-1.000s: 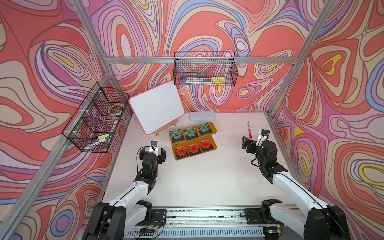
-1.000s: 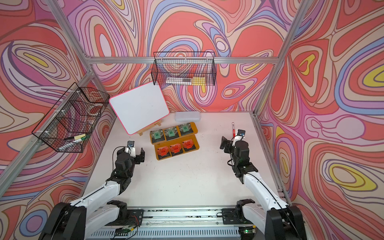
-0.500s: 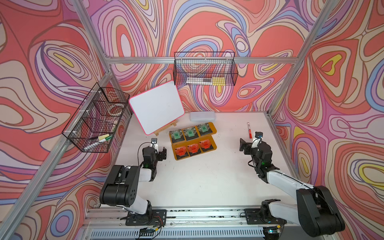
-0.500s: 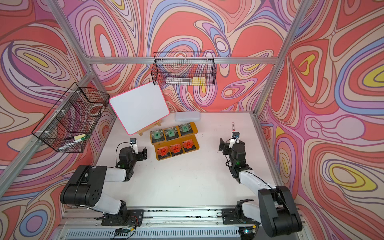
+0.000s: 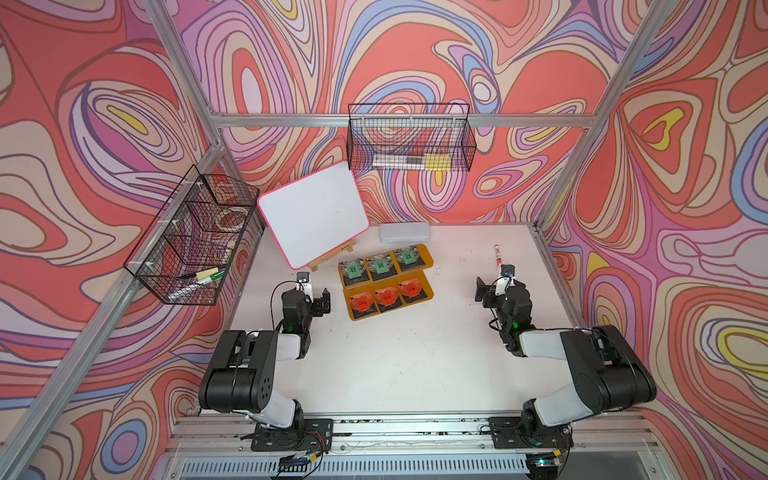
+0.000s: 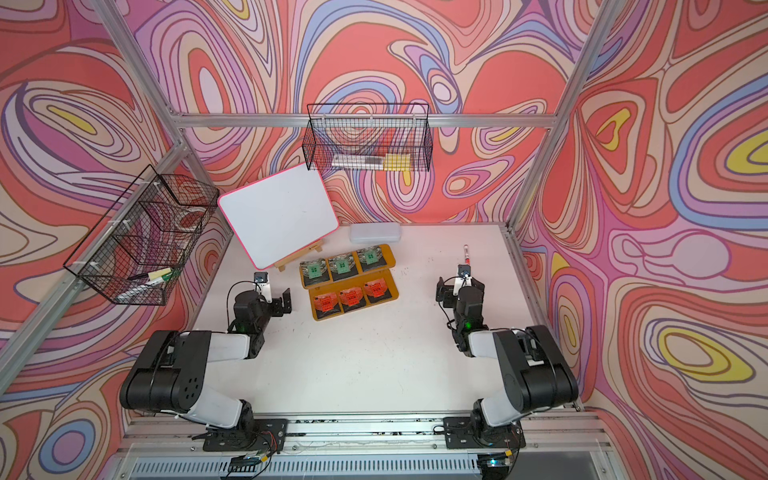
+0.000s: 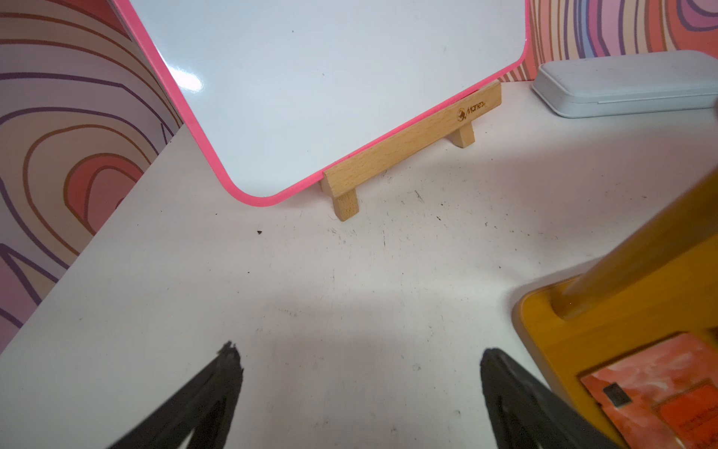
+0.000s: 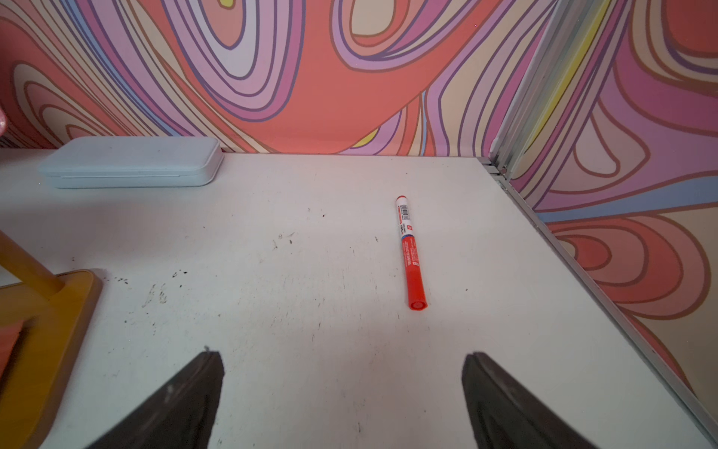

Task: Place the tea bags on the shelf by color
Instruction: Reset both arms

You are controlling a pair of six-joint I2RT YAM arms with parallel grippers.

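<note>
Both claws are spread wide and hold nothing. The left claw hangs low over the bare table, and the right claw does the same on its side. In each wrist view I see only white surface between the jaws.

The shelf stands toward the back of the table, between the two arms. Its long axis runs across from the left arm's side to the right arm's, with the right end swung a little farther back. Three green bags lie in a row on the upper, back board, and three orange bags in a row on the lower, front board. I find no bag loose on the table in both top views, so I judge the sort finished.

If a bag needed a nudge, I would send the left arm. Its claw sits just off the shelf's left end, and its wrist camera shows the lower board's corner and an orange bag close by. The right claw is well apart from the shelf's right end and catches only a sliver of the lower board. A red marker lies ahead of it, its long axis pointing away from the claw. That marker is no part of this job.
</note>
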